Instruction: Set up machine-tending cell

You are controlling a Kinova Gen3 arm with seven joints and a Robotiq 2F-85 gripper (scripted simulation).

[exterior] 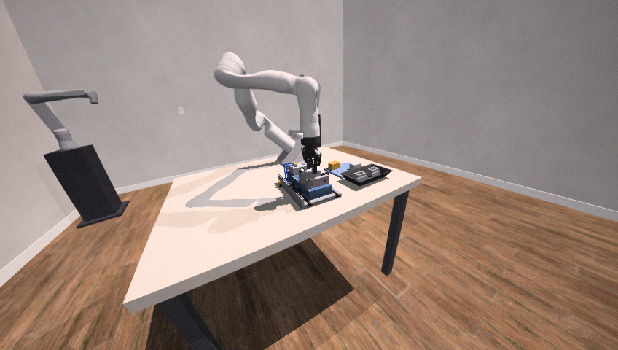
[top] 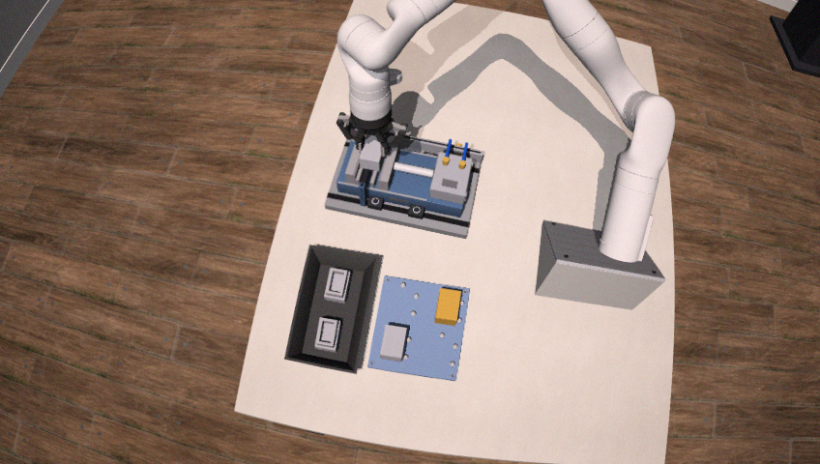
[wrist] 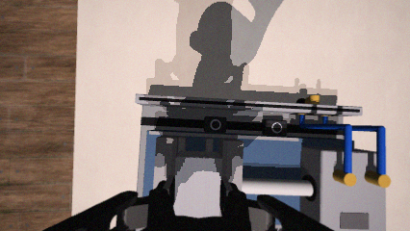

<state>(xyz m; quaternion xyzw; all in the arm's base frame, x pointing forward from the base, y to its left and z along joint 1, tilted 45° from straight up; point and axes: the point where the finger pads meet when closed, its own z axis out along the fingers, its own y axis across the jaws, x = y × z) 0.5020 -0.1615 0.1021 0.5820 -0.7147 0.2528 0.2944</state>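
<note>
My gripper (top: 370,142) is shut on an aluminium blank (top: 369,157), a plain grey block, which also shows between the fingers in the wrist view (wrist: 197,192). It hangs over the left end of the blue vise (top: 405,179), at the end away from the block with blue hoses (top: 452,181). I cannot tell whether the blank touches the low bars. Two finished parts (top: 336,284) (top: 328,333) lie pocket up in the dark outfeed tray (top: 334,308). A brass blank (top: 448,305) and another aluminium blank (top: 394,341) lie flat on the blue infeed plate (top: 420,328).
The arm's grey base block (top: 598,270) stands at the right of the table. A white rod (wrist: 276,188) runs along the vise toward the hose block. The vise sits behind the tray and plate, with bare table to its left and behind it.
</note>
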